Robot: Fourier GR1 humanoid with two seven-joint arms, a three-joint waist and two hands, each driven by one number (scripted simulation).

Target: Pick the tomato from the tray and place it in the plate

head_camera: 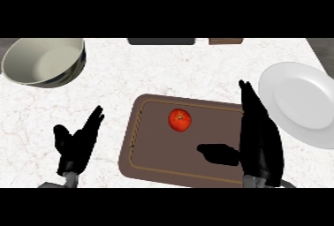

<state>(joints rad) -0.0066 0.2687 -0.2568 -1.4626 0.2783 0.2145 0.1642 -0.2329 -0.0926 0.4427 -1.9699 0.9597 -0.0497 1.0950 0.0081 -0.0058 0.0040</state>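
A red tomato [180, 120] lies on the brown tray [150, 154], in its upper middle part. A white plate [303, 103] rests on the counter to the right of the tray. My right hand [259, 137] is open, fingers straight and pointing away, over the tray's right edge between tomato and plate; its thumb juts left over the tray. The tomato is apart from it, up and to the left. At the lower left, off the tray, my left hand [77, 143] rests open with fingers up.
A large grey-white bowl [44, 62] stands at the back left. A dark flat object [161, 41] and a small brown block [225, 41] sit at the counter's far edge. White marbled counter [163, 70] stretches between bowl, tray and plate.
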